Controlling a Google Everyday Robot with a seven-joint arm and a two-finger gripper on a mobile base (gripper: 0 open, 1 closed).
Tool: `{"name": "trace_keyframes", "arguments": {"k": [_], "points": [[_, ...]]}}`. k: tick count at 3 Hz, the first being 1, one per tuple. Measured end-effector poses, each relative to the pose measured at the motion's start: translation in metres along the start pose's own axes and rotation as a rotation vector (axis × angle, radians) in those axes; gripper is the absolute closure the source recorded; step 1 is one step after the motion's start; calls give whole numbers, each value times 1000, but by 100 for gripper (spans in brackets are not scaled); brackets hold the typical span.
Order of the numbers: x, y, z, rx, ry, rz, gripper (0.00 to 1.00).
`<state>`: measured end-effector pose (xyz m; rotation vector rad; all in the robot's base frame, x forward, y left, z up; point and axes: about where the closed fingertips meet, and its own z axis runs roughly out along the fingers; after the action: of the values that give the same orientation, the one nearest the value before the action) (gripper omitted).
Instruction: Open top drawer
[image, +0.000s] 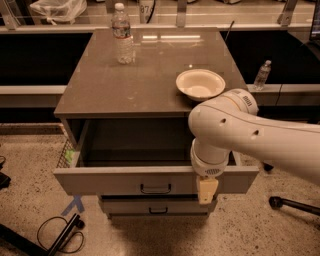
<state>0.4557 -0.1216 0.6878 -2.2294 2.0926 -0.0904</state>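
Note:
The top drawer (110, 181) of the grey cabinet stands pulled far out, its deep box open and its inside looks empty. Its plain grey front carries a small black centre handle (155, 189). My white arm reaches in from the right and hangs over the drawer's right front part. The gripper (207, 190) shows as a yellowish piece in front of the drawer face, to the right of the handle and apart from it.
A narrower lower drawer (158, 207) sits closed below. On the cabinet top (145, 75) stand a water bottle (122, 34) at the back left and a white bowl (200, 84) at the right. Cables and a black stand (60, 234) lie on the floor at left.

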Motion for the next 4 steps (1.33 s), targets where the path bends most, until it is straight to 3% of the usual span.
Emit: {"name": "trace_keyframes", "arguments": {"k": [3,4], "points": [[-2,16,22,-45,-38,7,95],[-2,15,16,-45,-38,7,100]]}}
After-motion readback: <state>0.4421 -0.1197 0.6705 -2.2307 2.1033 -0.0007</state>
